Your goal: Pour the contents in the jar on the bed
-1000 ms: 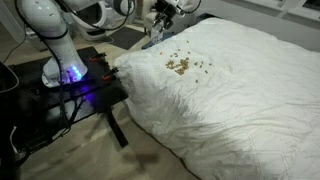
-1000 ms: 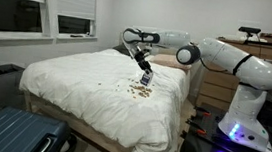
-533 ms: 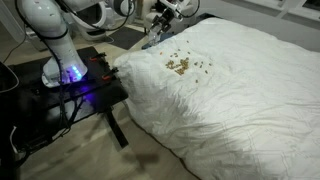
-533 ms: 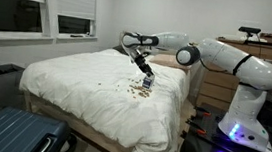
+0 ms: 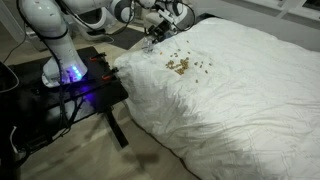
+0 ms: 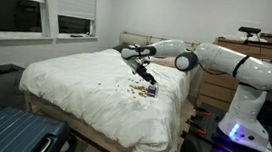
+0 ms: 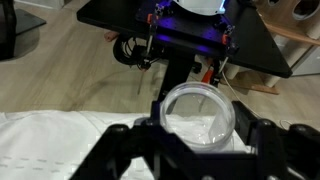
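Observation:
My gripper (image 7: 197, 138) is shut on the clear jar (image 7: 197, 113). In the wrist view the jar's open mouth faces the camera, and I see no bits inside it. The contents (image 5: 180, 65) lie as a scatter of small tan-brown bits on the white duvet of the bed (image 5: 245, 105). In an exterior view the gripper (image 6: 149, 83) holds the jar (image 6: 152, 89) just above the bed (image 6: 74, 90), beside the spilled contents (image 6: 135, 89). In an exterior view the gripper (image 5: 160, 22) hangs over the bed.
A black table (image 5: 60, 95) with a blue glow carries the robot base (image 5: 60, 60) right beside the bed's corner, above a dark leg (image 5: 118, 130). A blue suitcase (image 6: 15, 135) lies on the floor by the bed's foot. A wooden dresser (image 6: 213, 88) stands behind the arm.
The wrist has turned and sunk lower over the duvet, carrying the jar a little sideways. The scatter of bits on the bed looks the same.

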Robot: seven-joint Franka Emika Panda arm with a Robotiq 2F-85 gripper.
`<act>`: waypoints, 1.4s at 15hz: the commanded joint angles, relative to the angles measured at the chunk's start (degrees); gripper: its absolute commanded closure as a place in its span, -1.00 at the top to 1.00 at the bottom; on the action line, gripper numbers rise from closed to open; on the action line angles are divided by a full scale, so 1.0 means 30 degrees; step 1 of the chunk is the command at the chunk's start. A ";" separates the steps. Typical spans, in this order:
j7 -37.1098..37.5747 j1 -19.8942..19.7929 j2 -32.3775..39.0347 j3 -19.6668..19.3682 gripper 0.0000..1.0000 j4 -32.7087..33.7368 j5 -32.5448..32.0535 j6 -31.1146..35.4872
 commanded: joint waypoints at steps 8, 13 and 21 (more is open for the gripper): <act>-0.1335 0.0952 0.0753 -0.0460 -0.09 0.0135 -0.2175 0.1814; -0.1179 0.0980 0.1068 -0.0453 -0.09 0.0072 -0.2199 0.2751; -0.0582 0.1081 0.1466 -0.0942 -0.09 0.0234 -0.1587 0.3557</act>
